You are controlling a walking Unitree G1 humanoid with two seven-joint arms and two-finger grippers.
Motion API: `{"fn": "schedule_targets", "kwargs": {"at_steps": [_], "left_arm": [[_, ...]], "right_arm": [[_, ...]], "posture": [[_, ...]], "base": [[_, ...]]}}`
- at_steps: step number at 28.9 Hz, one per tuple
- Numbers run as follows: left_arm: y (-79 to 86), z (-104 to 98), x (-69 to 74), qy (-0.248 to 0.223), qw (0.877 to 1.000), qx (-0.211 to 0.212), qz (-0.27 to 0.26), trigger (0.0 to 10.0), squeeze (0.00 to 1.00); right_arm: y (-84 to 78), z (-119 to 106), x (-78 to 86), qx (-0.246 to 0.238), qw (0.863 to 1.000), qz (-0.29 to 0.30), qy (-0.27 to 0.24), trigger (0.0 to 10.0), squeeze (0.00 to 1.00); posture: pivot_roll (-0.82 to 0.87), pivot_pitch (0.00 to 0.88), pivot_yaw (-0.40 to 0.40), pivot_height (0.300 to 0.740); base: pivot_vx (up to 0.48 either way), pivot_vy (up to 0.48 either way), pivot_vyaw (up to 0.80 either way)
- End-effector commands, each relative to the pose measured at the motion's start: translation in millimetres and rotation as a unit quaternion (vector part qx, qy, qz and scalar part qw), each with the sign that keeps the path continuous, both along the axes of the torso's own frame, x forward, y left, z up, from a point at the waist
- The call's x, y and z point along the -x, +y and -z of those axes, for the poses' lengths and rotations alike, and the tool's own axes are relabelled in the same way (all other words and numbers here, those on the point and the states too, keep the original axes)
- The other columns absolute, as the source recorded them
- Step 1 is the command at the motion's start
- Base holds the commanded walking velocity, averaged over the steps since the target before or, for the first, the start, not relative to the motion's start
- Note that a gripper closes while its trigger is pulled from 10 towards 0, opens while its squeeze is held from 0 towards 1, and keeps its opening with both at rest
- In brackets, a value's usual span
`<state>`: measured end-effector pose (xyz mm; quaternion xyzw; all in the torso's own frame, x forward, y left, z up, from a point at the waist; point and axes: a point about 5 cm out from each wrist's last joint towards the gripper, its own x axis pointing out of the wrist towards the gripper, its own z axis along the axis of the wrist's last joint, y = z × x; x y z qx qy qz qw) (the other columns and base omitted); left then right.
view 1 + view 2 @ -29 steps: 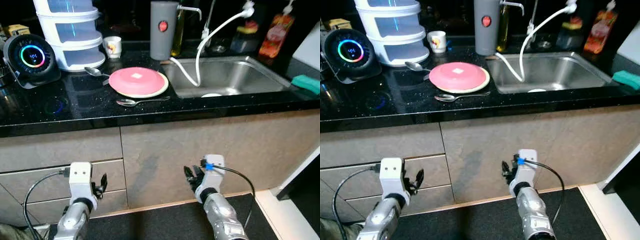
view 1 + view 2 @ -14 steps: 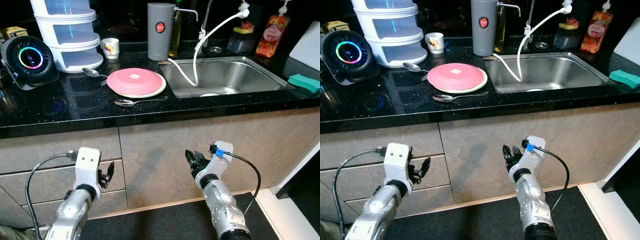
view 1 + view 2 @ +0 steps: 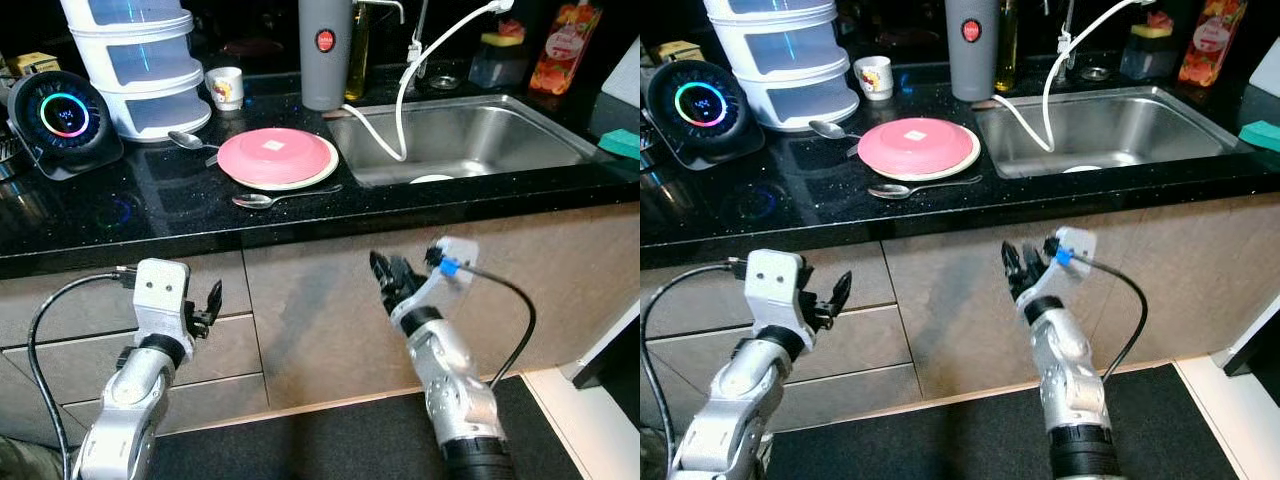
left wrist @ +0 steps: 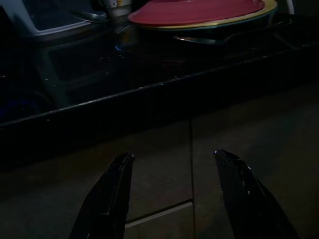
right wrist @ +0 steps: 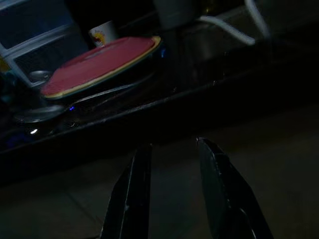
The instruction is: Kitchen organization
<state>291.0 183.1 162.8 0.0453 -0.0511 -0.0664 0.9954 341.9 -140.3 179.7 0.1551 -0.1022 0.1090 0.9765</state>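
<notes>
Left end effector (image 3: 210, 303): fingers spread, empty, below the table (image 3: 150, 215) edge by the drawers. Right end effector (image 3: 388, 277): fingers parted, empty, before the cabinet front. Pink plate (image 3: 276, 158): round, glossy, on black speckled stone, steel spoon (image 3: 283, 199) just beside. Risk: rising fingers may catch the overhang; smooth plate may slide toward the steel sink (image 3: 470, 140).

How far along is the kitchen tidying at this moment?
Nothing looks done: the pink plate and two spoons lie untouched on the counter. Both pincers, left and right, are open and empty below the counter edge. All the tidying remains.
</notes>
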Motion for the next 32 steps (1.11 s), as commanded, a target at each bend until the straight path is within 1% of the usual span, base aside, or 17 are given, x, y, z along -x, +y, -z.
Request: {"fn": "schedule_targets", "kwargs": {"at_steps": [1,2,3,4,5,7,13,15,17,23,28,32], "left_arm": [[7.4,-5,-0.2,-0.003,1.0,0.0,-0.011,10.0,0.0],[8.6,-6,-0.4,-0.003,1.0,0.005,-0.011,10.0,0.0],[9.4,-7,-0.6,0.0,1.0,0.001,-0.012,10.0,0.0],[9.4,-7,-0.6,0.0,1.0,0.001,-0.012,10.0,0.0],[9.2,-7,-1.0,0.004,1.0,-0.011,-0.012,10.0,0.0],[8.4,-12,-1.7,0.004,1.0,-0.019,-0.01,10.0,0.0],[7.7,-18,-2.5,-0.005,1.0,-0.014,-0.008,10.0,0.0],[6.3,-20,-2.8,-0.011,1.0,-0.013,-0.004,10.0,0.0],[4.6,-22,-3.3,-0.015,1.0,-0.015,-0.002,10.0,0.0],[2.7,-26,-3.9,-0.02,1.0,-0.018,0.002,10.0,0.0],[1.6,-27,-2.7,-0.022,0.999,-0.032,0.013,10.0,0.0],[0.9,-28,-2.4,-0.023,0.999,-0.032,0.015,10.0,0.0]], "right_arm": [[2.0,-5,-1.3,0.019,1.0,-0.003,-0.003,10.0,0.0],[1.7,-8,-3.4,0.036,0.999,-0.003,-0.007,10.0,0.0],[1.9,-8,-5.0,0.038,0.999,-0.004,-0.006,10.0,0.0],[1.9,-8,-5.0,0.038,0.999,-0.004,-0.006,10.0,0.0],[1.8,-8,-6.2,0.029,1.0,-0.003,-0.003,10.0,0.0],[4.2,-9,-6.4,0.027,1.0,-0.004,0.0,10.0,0.0],[9.6,-10,-5.6,0.019,1.0,-0.013,0.007,10.0,0.0],[11.7,-10,-5.4,0.031,0.999,-0.016,0.005,10.0,0.0],[13.8,-10,-5.1,0.037,0.999,-0.017,0.004,10.0,0.0],[15.3,-10,-5.0,0.03,0.999,-0.017,0.006,10.0,0.0],[17.0,-10,-4.7,0.029,0.999,-0.017,0.007,10.0,0.0],[18.2,-10,-3.4,0.027,0.999,-0.017,0.008,10.0,0.0]], "posture": [[0.05,0.082,0.021,0.74],[0.05,0.076,0.015,0.74],[0.05,0.073,0.013,0.74],[0.05,0.073,0.013,0.74],[0.06,0.067,0.006,0.74],[0.06,0.06,-0.003,0.74],[0.05,0.055,-0.006,0.74],[0.05,0.055,-0.007,0.74],[0.05,0.054,-0.009,0.74],[0.06,0.05,-0.005,0.74],[0.06,0.052,0.0,0.74],[0.06,0.054,0.004,0.74]], "base": [[0.0,0.0,0.0],[0.0,0.0,0.0],[0.0,0.0,0.0],[0.0,0.0,0.0],[0.0,0.0,0.0],[0.0,0.0,0.0],[0.0,0.0,0.0],[0.0,0.0,0.0],[0.242,0.0,0.0],[0.259,0.0,0.0],[0.288,0.0,0.0],[0.298,0.0,0.0]]}}
